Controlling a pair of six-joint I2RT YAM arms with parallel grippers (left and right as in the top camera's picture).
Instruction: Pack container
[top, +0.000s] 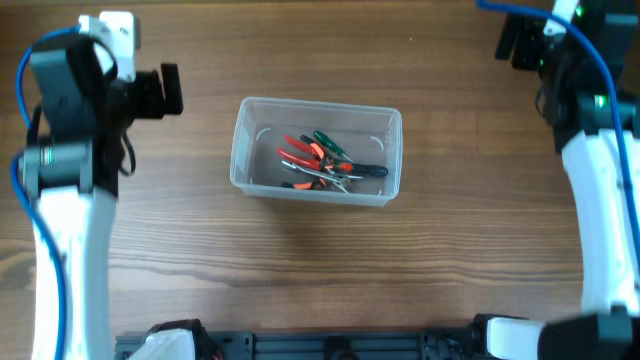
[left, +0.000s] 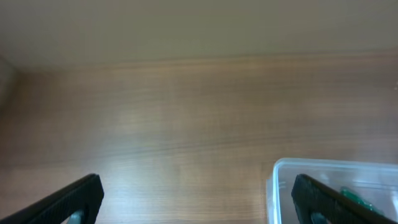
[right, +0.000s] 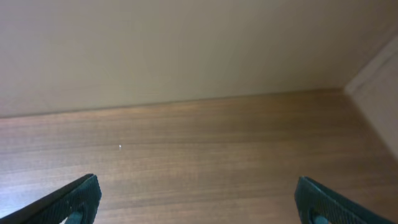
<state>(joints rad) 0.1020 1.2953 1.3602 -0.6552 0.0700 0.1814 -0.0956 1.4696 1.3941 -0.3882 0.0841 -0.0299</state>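
- Your container (top: 320, 103) stands on the tabletop (top: 300, 280) near the middle, a little toward the far side. Its long side runs left to right, open top up.
- It lies between the two arms and is well apart from both.
- Inside lies a small heap of hand tools: orange-handled pliers (top: 300, 152), a green-handled tool (top: 330, 142), and a dark handle (top: 372, 171) toward the right end. They overlap, so you cannot count them reliably.
- Your left fingers (left: 74, 199) are spread wide with nothing between them, only bare wood. The overhead view puts them at the far left, pointing down toward the far edge of the table and not touching the container.
- In the left wrist view, one rounded corner of the container shows at lower right, partly behind one finger. A bit of green shows through the clear wall.
- Your right fingers (right: 71, 198) are also spread wide and empty. They sit at the far right corner, facing bare tabletop and a pale wall (right: 186, 50).
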